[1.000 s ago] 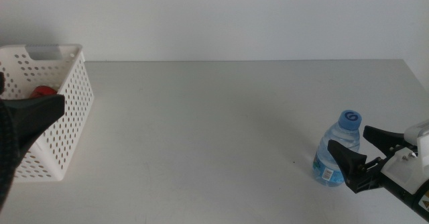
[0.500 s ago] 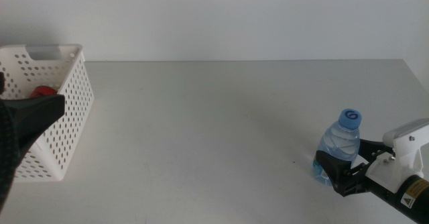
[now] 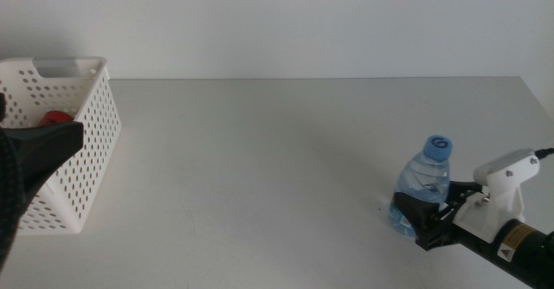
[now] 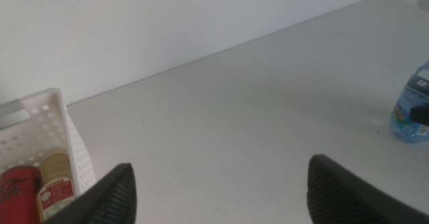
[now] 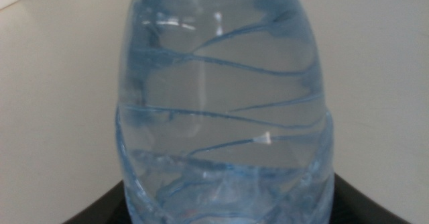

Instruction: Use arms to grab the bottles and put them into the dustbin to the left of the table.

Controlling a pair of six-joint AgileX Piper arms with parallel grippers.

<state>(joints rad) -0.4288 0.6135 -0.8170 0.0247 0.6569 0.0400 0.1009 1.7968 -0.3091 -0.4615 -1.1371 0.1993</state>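
Water bottle (image 3: 423, 185) stands at the table's (image 3: 277, 168) right front, tilted slightly, grasped low by the right gripper (image 3: 414, 219). Left gripper (image 4: 214, 187) hangs released beside the basket (image 3: 91, 125), which holds a red can (image 4: 17, 196) and a yellow bottle (image 4: 57, 190).

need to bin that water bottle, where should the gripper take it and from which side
Grip the bottle low on its round body, coming in level from the table's right side. It stands upright there, and the right gripper already clasps it at that height. The left gripper waits open near the basket.
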